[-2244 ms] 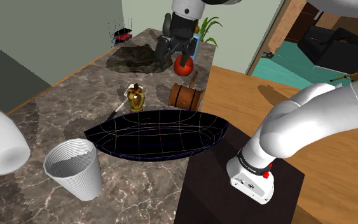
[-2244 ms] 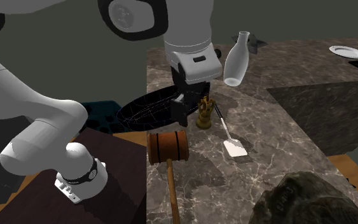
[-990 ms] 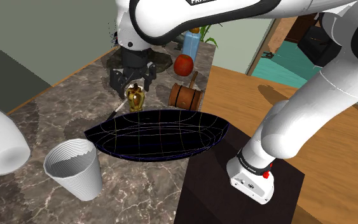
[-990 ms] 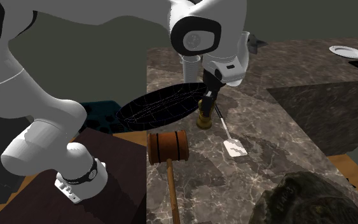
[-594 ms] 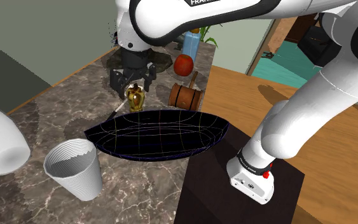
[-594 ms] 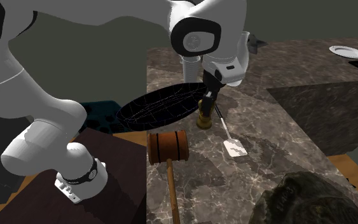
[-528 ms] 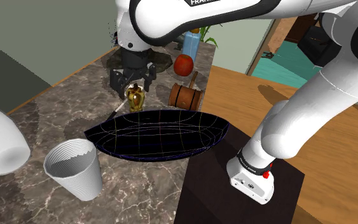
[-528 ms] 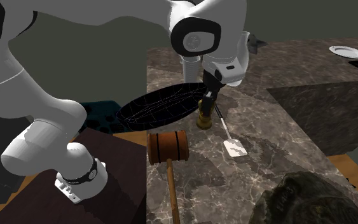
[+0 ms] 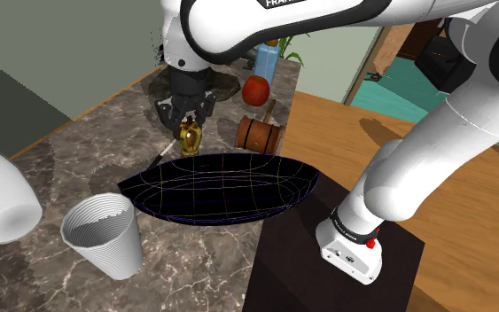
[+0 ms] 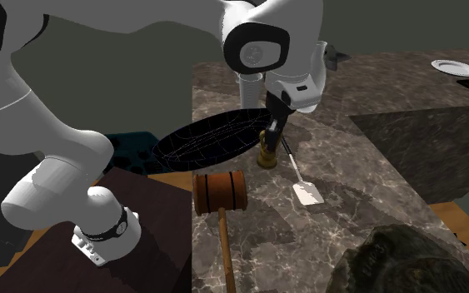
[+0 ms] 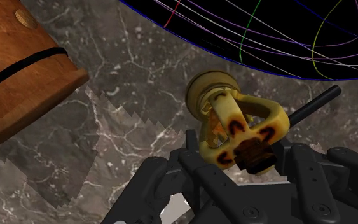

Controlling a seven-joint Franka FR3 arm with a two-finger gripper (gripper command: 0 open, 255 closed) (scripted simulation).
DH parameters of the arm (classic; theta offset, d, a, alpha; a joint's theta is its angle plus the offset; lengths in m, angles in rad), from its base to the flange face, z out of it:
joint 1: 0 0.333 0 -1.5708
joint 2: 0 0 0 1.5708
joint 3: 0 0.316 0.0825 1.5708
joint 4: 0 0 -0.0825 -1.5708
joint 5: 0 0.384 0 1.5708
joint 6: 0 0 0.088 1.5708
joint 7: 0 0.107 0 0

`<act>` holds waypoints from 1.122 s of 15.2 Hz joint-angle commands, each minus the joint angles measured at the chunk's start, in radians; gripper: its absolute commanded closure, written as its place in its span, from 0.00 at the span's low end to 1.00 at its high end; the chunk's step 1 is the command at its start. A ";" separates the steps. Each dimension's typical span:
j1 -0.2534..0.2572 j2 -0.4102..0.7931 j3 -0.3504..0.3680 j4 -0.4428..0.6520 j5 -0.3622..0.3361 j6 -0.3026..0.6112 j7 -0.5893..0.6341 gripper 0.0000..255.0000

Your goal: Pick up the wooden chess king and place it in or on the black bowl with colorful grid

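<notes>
The chess king (image 9: pixel 188 139), yellow-brown wood with dark markings, stands on the marble counter just behind the black bowl with coloured grid lines (image 9: pixel 221 188). My gripper (image 9: pixel 187 124) comes down on it from above and is shut on its upper part. In the wrist view the fingers (image 11: pixel 193 162) clasp the king's crown (image 11: pixel 238 127), and its round base rests on the counter close to the bowl's rim (image 11: pixel 266 38). In the second exterior view the gripper (image 10: pixel 272 129) holds the king (image 10: pixel 266 151) beside the bowl (image 10: pixel 207 137).
A wooden mallet (image 9: pixel 258 133) lies close beside the king, and a spatula (image 10: pixel 306 191) runs past it. A ribbed white cup (image 9: pixel 104 235) stands in front of the bowl. A red apple (image 9: pixel 256 90) and a dark lump (image 9: pixel 185 81) sit behind.
The fingers, which stood apart on either side of the king, have closed onto it. The arm and the king have stayed in place.
</notes>
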 commanded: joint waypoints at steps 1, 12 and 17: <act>0.000 0.000 0.000 0.000 0.000 0.000 0.000 1.00; -0.004 -0.017 -0.008 0.117 0.000 -0.134 0.003 1.00; -0.005 -0.017 -0.011 0.185 -0.002 -0.201 0.007 1.00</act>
